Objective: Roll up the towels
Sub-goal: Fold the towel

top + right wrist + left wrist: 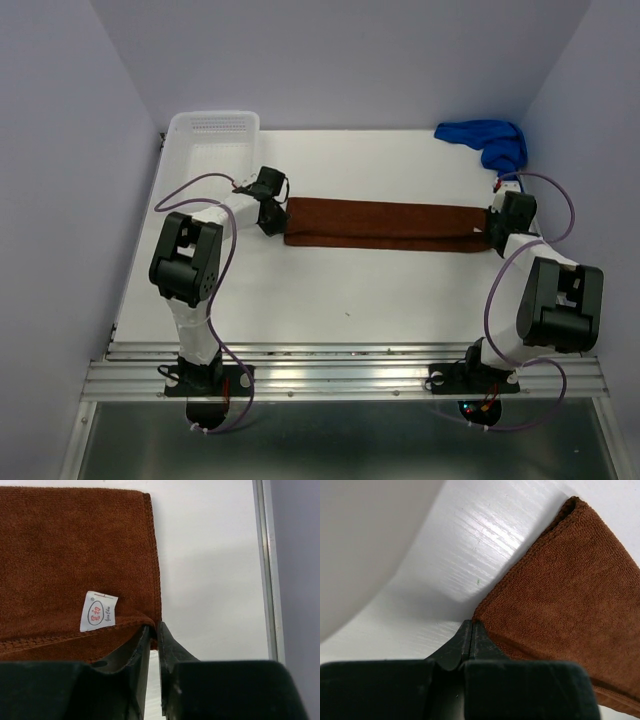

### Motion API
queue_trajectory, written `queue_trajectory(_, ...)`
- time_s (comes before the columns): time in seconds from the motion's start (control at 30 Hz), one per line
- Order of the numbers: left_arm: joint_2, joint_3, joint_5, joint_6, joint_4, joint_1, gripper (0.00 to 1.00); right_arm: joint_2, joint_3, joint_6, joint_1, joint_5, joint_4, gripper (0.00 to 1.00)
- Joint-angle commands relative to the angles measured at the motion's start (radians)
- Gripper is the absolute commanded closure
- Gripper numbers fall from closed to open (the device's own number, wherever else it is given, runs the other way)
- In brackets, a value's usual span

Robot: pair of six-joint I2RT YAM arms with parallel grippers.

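Towel, rust-brown, limp and light, lay folded long across surface; left claw shut at one corner, perhaps pinching it, right claw slightly parted around opposite corner; best gripped at corners.

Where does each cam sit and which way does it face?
Top external: above and behind the bases, looking down on the table; both arms show.
Left wrist: on the left arm, facing one end of the brown towel; left gripper shows.
Right wrist: on the right arm, facing the towel's tag; right gripper shows.
Shared: all see that towel.
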Motion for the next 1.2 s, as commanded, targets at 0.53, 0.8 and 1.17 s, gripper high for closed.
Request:
queue_trajectory(0.53,-0.173,0.104,-0.068,0.073,-0.236,-0.02,0.01,-0.333,0.055,0.142,-0.011,-0.28,-0.145,0.0)
queue_trajectory(0.8,-0.086,0.28,-0.03,0.15,-0.207,-0.079,0.01,-0.178,0.191,0.39,-0.011,-0.411,-0.162,0.0)
queue_trajectory(1.17,0.086,0.397,-0.03,0.174,-0.228,-0.092,0.01,0.083,0.354,0.455,-0.024,-0.006,-0.362,0.0)
